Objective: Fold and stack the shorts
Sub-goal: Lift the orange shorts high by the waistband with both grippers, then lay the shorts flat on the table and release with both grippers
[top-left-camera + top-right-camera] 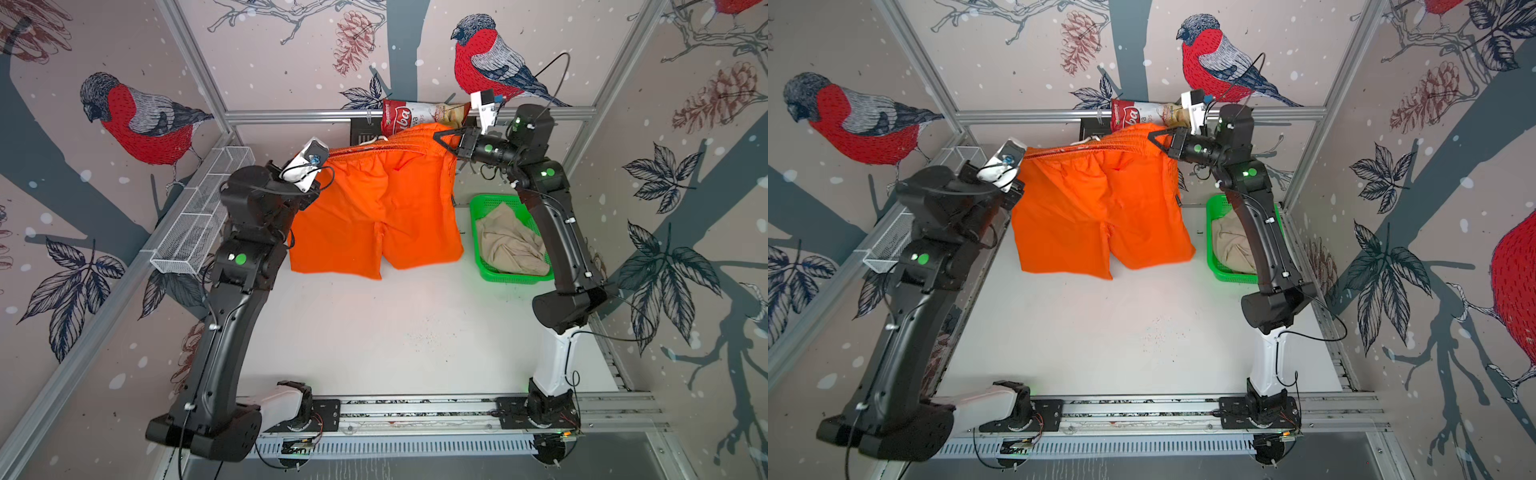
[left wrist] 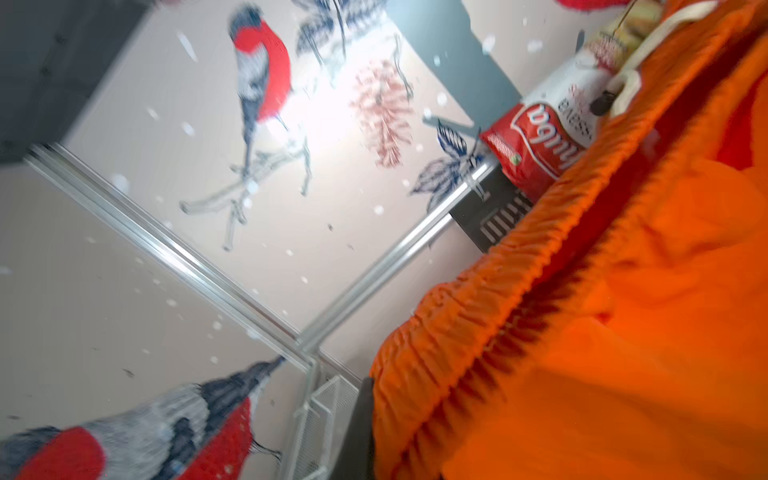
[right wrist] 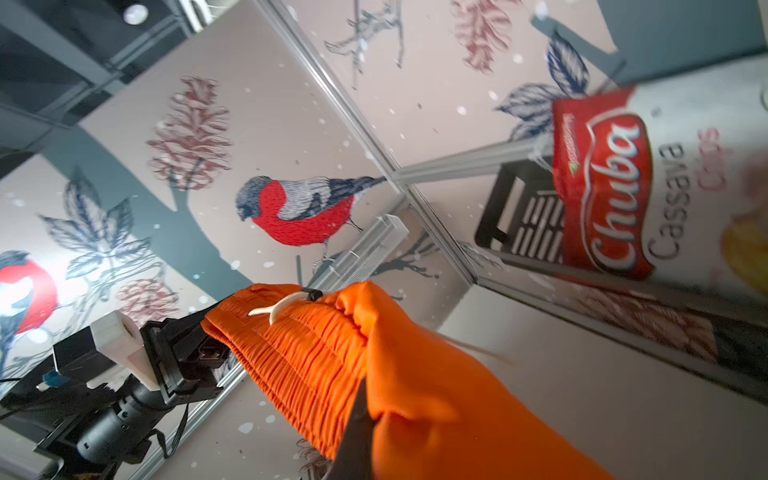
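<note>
Orange shorts (image 1: 374, 208) hang in the air over the far side of the white table (image 1: 374, 340), spread wide between two robot arms, as we see in both top views. The left gripper (image 3: 206, 328) is clamped on one end of the gathered waistband (image 1: 386, 146), and the right gripper (image 1: 444, 141) is pinched tight on the other end. The band runs taut and almost level between them. Both legs of the orange shorts drop straight down, side by side, with the hems low over the table; we cannot tell whether they touch it. In the right wrist view we see a white drawstring (image 3: 282, 308) lying across the top of the waistband.

Beige shorts (image 1: 509, 245) sit crumpled in a green mesh basket (image 1: 511, 277) on the table. The basket is just beside the hanging pair on the right, and the right arm partly hides it.

Behind the waistband, a red-and-white Chuba cassava chips bag (image 1: 419, 115) lies along the rear frame rail, in a black slotted holder (image 1: 362, 132). A white wire-mesh tray (image 1: 199, 220) runs along the left wall, behind the left arm. The left wrist view is blurred, and we make out orange cloth and ruffled waistband close to the lens.
</note>
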Controlling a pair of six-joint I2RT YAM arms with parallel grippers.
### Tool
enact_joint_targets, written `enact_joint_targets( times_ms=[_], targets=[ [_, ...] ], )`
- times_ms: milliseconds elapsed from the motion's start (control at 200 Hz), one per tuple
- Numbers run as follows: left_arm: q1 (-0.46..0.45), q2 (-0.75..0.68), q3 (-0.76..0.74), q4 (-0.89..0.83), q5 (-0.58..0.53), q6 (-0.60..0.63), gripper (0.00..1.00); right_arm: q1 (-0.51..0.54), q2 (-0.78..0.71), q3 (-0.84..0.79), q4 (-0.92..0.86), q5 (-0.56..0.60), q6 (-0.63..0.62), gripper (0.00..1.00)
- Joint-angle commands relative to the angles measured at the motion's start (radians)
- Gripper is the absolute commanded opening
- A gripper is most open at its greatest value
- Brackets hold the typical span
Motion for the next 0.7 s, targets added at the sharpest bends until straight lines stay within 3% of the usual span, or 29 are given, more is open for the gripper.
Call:
enact_joint_targets(
  times_ms=[0,90,275,470,695],
  targets=[
    [0.007,-0.119,-0.122,0.03,-0.01,0.111,0.0,-0.014,-0.121,-0.236,0.073,0.006,-0.026,0.0],
    [0.007,-0.251,-0.321,-0.035,-0.022,0.16,0.0,-0.024,-0.271,-0.672,0.298,-0.023,0.024,0.0],
    [-0.047,-0.408,-0.7,-0.223,-0.031,0.177,0.0,-0.026,-0.302,-1.118,0.264,-0.019,-0.075,0.0],
    [-0.246,-0.378,-0.868,-0.42,-0.073,0.116,0.0,-0.041,-0.26,-1.391,0.196,0.069,-0.145,0.0],
    [-0.431,-0.347,-1.005,-0.488,-0.006,0.065,0.0,-0.05,-0.247,-1.498,0.132,0.187,-0.159,0.0]
  ],
)
